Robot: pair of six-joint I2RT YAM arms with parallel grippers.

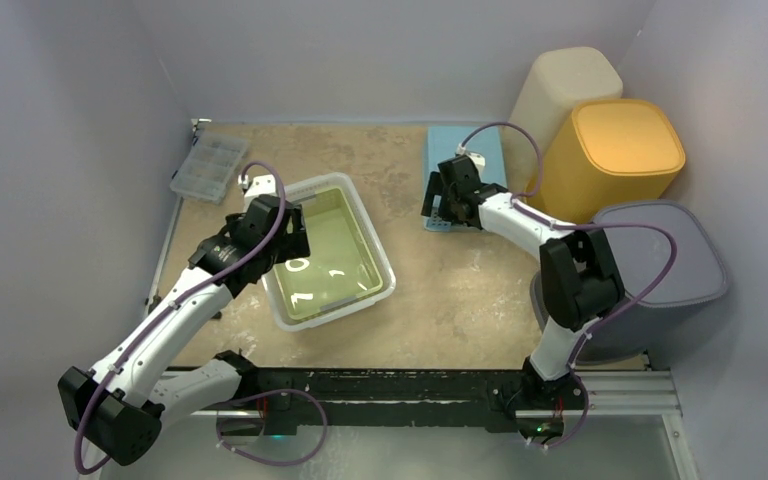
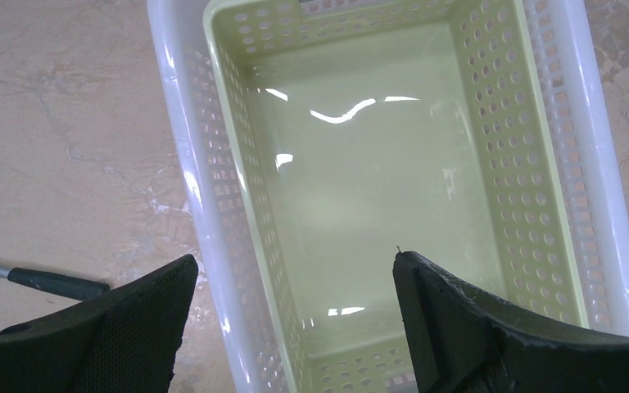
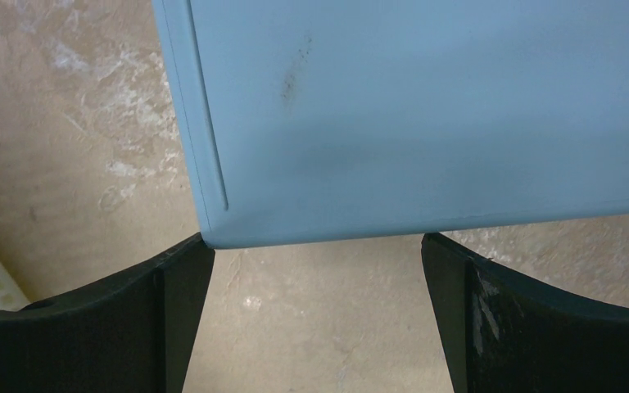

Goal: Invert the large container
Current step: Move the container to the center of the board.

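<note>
The large white perforated container [image 1: 387,272] stands upright left of the table's middle, with a smaller yellow-green perforated basket [image 1: 326,250] nested inside it. My left gripper [image 1: 286,236] hovers open over its left long side. In the left wrist view that gripper [image 2: 295,259] straddles the white wall [image 2: 182,155] and the green basket's wall, one finger outside over the table, the other over the green floor [image 2: 360,180]. My right gripper [image 1: 438,206] is open above the near edge of a blue box [image 1: 470,150]; nothing lies between its fingers [image 3: 318,242].
The blue box [image 3: 426,106] lies flat at the back middle. A clear compartment case [image 1: 208,165] sits at the back left. Beige [image 1: 560,95], orange [image 1: 615,150] and grey [image 1: 660,260] bins stand on the table's right side. A black-handled tool [image 2: 49,282] lies left of the white container.
</note>
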